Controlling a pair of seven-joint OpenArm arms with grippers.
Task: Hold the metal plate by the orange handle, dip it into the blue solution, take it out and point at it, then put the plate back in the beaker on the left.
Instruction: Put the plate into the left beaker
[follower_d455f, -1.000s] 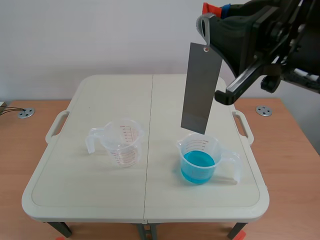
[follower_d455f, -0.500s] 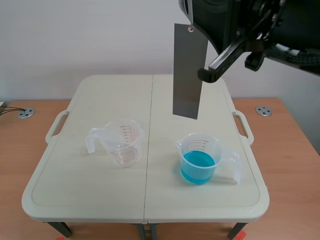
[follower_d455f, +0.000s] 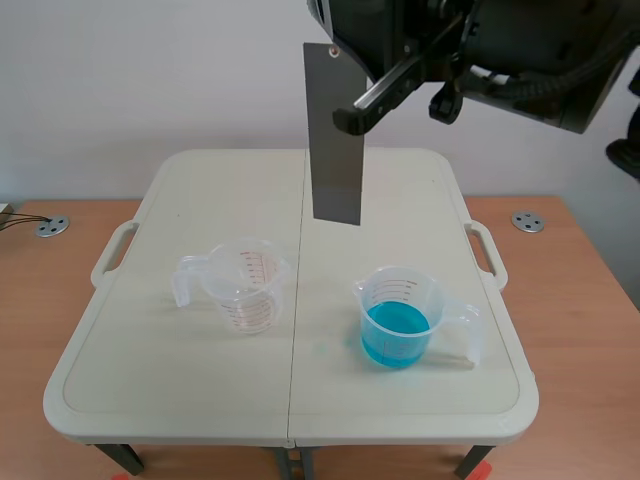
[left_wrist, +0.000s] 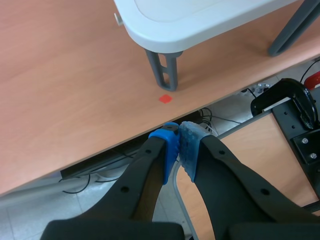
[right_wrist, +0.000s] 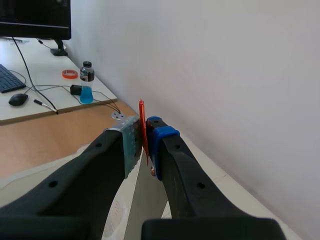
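- A pale folding table (follower_d455f: 180, 370) stands before a white wall.
- My right gripper (right_wrist: 144, 137), raised high, clamps the thin orange handle (right_wrist: 142, 117). The flat grey metal plate (follower_d455f: 334, 150) hangs upright below it, over the table's middle.
- Beneath it stand a clear empty beaker (follower_d455f: 247, 285) and a beaker of blue solution (follower_d455f: 398, 318), well apart.
- My left gripper (left_wrist: 179, 142) is pressed together, holding nothing.

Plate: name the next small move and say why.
Probably carry the plate on to the left, over the empty beaker, to put it in. The right gripper holds the plate by its orange handle, well clear of the blue beaker, so it looks taken out. The left gripper is shut and low by the table legs, far from the plate.
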